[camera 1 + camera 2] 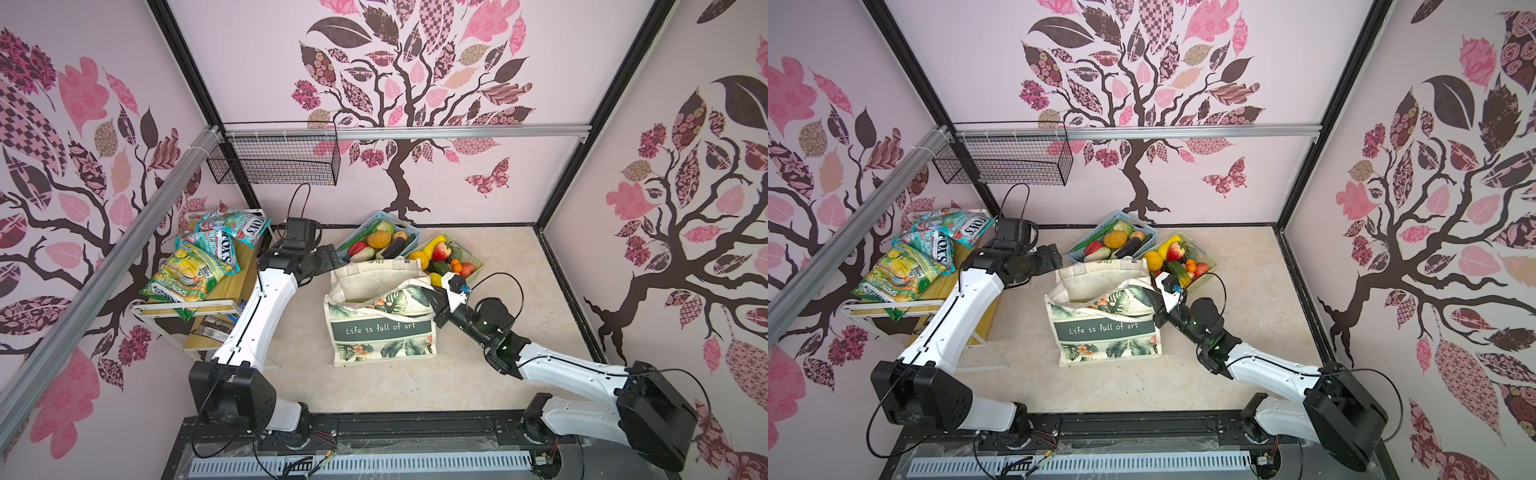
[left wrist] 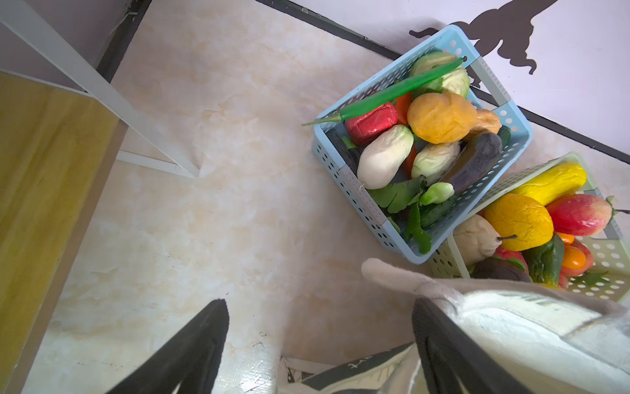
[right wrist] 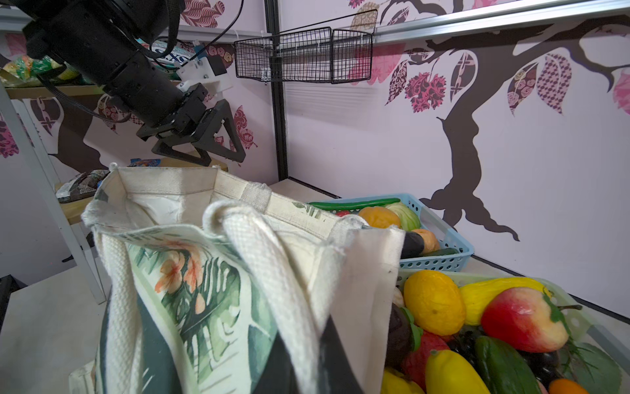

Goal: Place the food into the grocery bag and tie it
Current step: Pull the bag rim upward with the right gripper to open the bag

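Note:
The grocery bag stands upright mid-floor with its mouth open, in both top views. My right gripper is shut on a cream strap at the bag's right rim; in the right wrist view the strap runs between the two dark fingers. My left gripper hangs open over the floor at the bag's far left corner with nothing between its fingers. One finger is close beside the bag's rim. The food lies heaped in two baskets behind the bag.
A light blue basket and a pale green basket stand against the back wall. A wooden shelf rack with snack packets is at the left. A black wire basket hangs on the wall rail.

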`<state>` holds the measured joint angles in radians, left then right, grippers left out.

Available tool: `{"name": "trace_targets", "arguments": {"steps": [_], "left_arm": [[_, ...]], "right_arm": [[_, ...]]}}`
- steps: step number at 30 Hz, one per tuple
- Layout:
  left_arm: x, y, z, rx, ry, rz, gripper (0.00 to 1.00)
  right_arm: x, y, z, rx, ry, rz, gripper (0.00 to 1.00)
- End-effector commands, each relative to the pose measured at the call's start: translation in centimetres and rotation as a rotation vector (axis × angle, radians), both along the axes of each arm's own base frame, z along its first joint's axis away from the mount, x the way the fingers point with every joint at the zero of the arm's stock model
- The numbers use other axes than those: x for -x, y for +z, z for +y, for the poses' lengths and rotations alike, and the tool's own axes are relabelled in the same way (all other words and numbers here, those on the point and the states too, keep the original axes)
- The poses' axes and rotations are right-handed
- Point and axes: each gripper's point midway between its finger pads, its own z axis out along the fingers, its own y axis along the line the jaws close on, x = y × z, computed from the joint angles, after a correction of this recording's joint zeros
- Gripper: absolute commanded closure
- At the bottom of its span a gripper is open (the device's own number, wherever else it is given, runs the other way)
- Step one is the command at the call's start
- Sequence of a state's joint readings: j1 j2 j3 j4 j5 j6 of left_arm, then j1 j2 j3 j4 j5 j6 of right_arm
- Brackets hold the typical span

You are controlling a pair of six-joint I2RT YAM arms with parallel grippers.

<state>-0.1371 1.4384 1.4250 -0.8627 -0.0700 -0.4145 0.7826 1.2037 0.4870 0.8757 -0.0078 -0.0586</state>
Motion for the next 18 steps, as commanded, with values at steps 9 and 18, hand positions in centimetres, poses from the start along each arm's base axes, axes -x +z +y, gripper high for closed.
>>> {"name": "trace_targets", "arguments": {"steps": [9,18], "left_arm": [[0.4,1.3,-0.1,0.002,-0.014,-0.032,0.12],[0.7,1.3,-0.2,0.010,-0.021,-0.031,0.12]], "right_arm": [[3.5,-3.2,0.1,0.037,-0.008,-0.003,0.73],[2.6,-3.7,-3.0,0.047,-0.173,0.293,0.16]]}}
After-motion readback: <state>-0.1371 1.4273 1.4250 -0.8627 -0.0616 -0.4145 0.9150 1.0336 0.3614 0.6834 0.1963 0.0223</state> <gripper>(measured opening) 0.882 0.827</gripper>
